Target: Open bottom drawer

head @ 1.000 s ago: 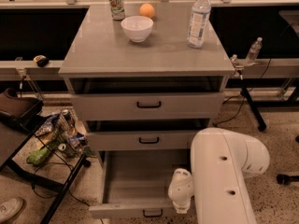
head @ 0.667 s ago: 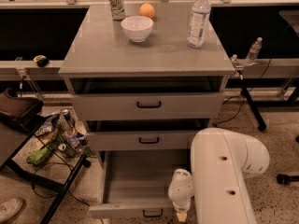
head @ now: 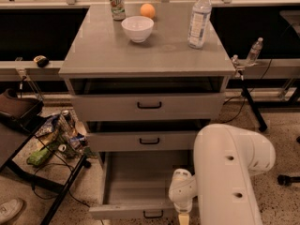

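The grey cabinet (head: 145,55) has three drawers. The bottom drawer (head: 138,182) is pulled well out, showing its plain grey inside. Its slim front panel (head: 122,212) with a small black bar handle (head: 153,214) lies at the picture's lower edge. My gripper (head: 183,218) hangs at the lower edge just right of that handle, below the white wrist (head: 183,189), and is mostly cut off by the frame. The middle drawer (head: 149,140) and the top drawer (head: 149,106) each stand slightly out.
On the cabinet top stand a white bowl (head: 137,28), an orange (head: 147,10), a can (head: 117,4) and a water bottle (head: 199,18). My white arm (head: 232,172) fills the lower right. A black stand with clutter (head: 58,135) sits at the left.
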Controlling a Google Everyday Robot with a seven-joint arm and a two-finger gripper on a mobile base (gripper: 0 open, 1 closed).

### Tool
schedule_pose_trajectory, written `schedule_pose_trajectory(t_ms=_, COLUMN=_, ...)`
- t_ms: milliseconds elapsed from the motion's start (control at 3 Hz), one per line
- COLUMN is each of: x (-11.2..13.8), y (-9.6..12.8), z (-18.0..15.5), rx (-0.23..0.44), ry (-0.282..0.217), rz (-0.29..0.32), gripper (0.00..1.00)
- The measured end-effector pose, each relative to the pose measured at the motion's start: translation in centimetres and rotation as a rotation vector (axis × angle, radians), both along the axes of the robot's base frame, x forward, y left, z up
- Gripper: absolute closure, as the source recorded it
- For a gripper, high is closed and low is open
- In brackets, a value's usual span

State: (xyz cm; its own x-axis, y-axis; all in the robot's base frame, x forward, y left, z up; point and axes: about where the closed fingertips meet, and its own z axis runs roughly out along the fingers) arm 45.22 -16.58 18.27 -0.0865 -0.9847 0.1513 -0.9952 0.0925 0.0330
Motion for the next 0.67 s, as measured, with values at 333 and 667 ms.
schedule_pose_trajectory(t_ms=333, x=-2.3, y=-1.9, z=6.5, rx=-0.02, ry=0.01, rz=0.027, gripper=0.0)
schedule_pose_trajectory(t_ms=667, x=-7.1, y=-4.2, z=12.8, rx=-0.006, ry=0.025, rz=0.036, gripper=0.0)
